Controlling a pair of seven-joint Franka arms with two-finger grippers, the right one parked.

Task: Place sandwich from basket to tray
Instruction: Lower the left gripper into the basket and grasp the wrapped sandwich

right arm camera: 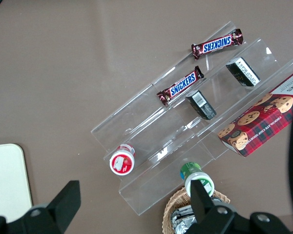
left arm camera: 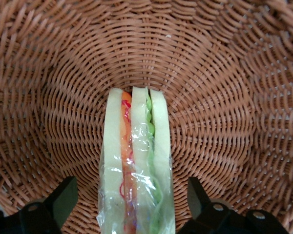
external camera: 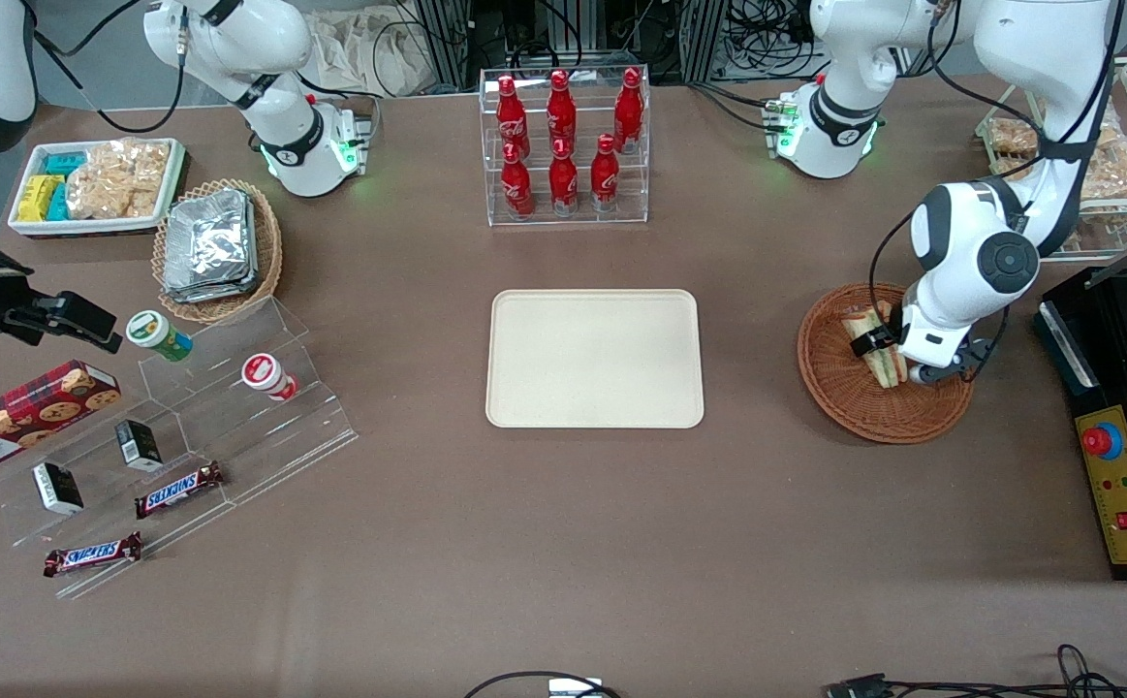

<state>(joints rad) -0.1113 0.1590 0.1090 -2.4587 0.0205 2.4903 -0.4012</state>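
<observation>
Sandwich [left arm camera: 136, 165]: you have one wedge, standing on edge in the wicker basket [external camera: 839, 388], which sits toward the working arm's end of the bench [external camera: 563, 543]; three white bread slices with an orange-red layer and a green layer between, all in clear film
Claw [left arm camera: 132, 204]: yours is above the basket, spread wide, one finger on each side of the wedge and neither touching it
Handling: expect it to be light and soft; the bread should crush under a hard squeeze, and the film looks slick enough to slide
Where to hold: I'd close on the two outer bread faces, low and near the thick end, with just enough squeeze to lift
Risk: pinch too high and the layers may shear apart
Tray [external camera: 594, 359]: one cream tray, bare, mid-bench, well apart from the basket
Counts: one sandwich, one basket holding it, one tray; six red cola bottles [external camera: 563, 145] in the clear rack, two Snickers bars [external camera: 178, 489]
</observation>
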